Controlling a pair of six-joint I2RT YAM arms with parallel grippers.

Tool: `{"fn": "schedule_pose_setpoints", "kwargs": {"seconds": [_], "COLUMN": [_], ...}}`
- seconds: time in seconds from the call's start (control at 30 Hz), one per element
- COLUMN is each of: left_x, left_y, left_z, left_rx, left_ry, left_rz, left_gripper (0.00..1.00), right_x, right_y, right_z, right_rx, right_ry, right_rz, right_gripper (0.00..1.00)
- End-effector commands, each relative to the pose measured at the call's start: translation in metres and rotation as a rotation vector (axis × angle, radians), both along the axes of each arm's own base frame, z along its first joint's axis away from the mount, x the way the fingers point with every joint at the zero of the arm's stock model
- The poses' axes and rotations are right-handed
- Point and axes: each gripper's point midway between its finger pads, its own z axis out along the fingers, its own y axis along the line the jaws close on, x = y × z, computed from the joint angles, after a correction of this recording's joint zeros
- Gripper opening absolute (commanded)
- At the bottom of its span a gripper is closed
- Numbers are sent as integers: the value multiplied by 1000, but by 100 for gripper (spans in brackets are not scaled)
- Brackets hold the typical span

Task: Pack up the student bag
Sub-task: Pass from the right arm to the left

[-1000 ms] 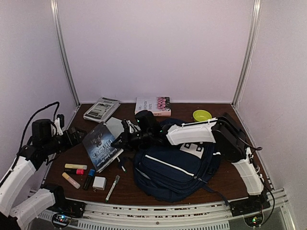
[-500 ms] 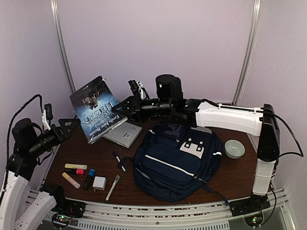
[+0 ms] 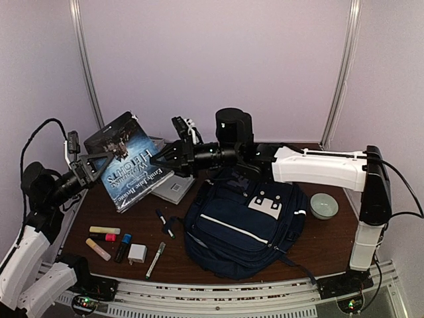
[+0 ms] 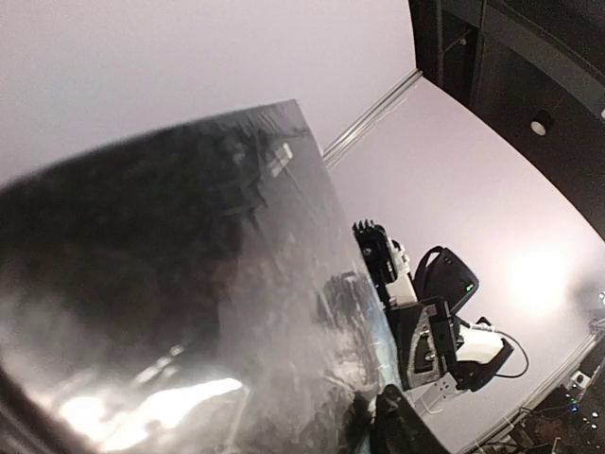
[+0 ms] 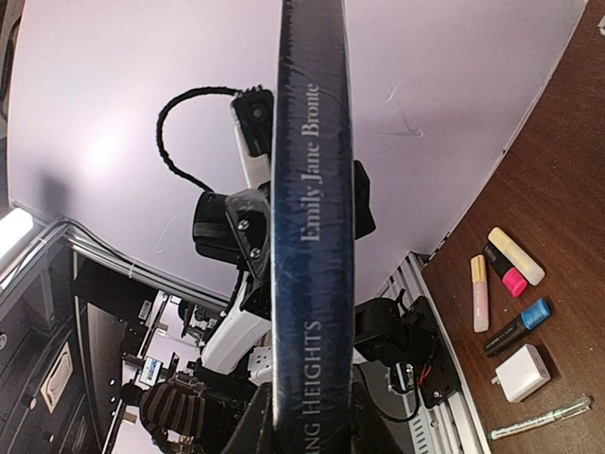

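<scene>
**Asker:** What writing could be read?

**Describer:** The book [image 3: 132,162] hung in the air over the left half of the table [image 3: 331,245]. Its dark cover showed "Wuthering Heights" and "Emily Jane Bronte" in pale, tilted letters. In the right wrist view its spine [image 5: 312,218] read "Emily Jane Bronte" and, lower down, "HEIGHTS".

**Asker:** What held it?

**Describer:** The right gripper [image 3: 165,157] was clamped on the book's right edge. The left gripper [image 3: 99,163] sat at the left edge with a finger on either side of the cover. I could not tell whether they pressed on it.

**Asker:** Where was the student bag?

**Describer:** The student bag [image 3: 238,228] lay flat on the table, right of centre and toward the near edge, under the right arm. Its white dotted patch faced up. A grey bowl [image 3: 322,205] stood just beside it on the right. Highlighters [image 3: 105,230], a blue marker [image 3: 123,247], a white block [image 3: 137,253] and a pen [image 3: 156,258] lay at the front left.

**Asker:** What had changed?

**Describer:** Half a second earlier the left gripper hung apart from the book, lower left, and the right gripper alone carried it. The book had since dropped slightly. A second earlier the right gripper already held it, low over the table.
</scene>
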Motion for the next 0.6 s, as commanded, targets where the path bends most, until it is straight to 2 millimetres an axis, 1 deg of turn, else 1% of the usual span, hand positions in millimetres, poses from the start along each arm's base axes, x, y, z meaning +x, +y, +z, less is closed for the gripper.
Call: {"fn": "schedule_pose_setpoints", "kwargs": {"seconds": [0.0, 0.03, 0.07, 0.13, 0.17, 0.23, 0.27, 0.3, 0.33, 0.37, 0.43, 0.57], "left_x": [-9, -8, -8, -9, -9, -8, -7, -7, -7, -7, -6, -4], "left_y": [-6, -6, -6, -6, -6, -5, -4, -4, -4, -4, -3, -3], "left_z": [31, 30, 29, 29, 29, 29, 30, 31, 31, 31, 30, 21], "left_rx": [-41, -46, -50, -58, -60, -64, -67, -68, -70, -70, -61, -23], "left_ry": [-96, -91, -89, -90, -90, -90, -89, -91, -91, -88, -84, -67], "left_rz": [-68, -73, -75, -72, -71, -63, -59, -57, -55, -53, -48, -33], "left_gripper": [27, 18, 12, 3, 0, 0, 0, 0, 0, 0, 0, 0], "right_x": [-22, -20, -19, -15, -11, -5, -1, 2, 6, 9, 15, 23], "right_y": [-8, -9, -10, -13, -15, -17, -19, -21, -24, -28, -40, -80], "right_z": [77, 74, 72, 67, 64, 57, 53, 48, 42, 37, 20, -7], "right_rx": [247, 240, 231, 208, 192, 155, 128, 97, 53, 7, -118, -316], "right_ry": [-138, -142, -148, -157, -159, -173, -181, -197, -215, -240, -292, -388], "right_rz": [56, 52, 43, 28, 16, -7, -22, -41, -63, -86, -133, -232], "right_gripper": [0, 0, 0, 0, 0, 18, 30, 39, 47, 53, 60, 70]}}
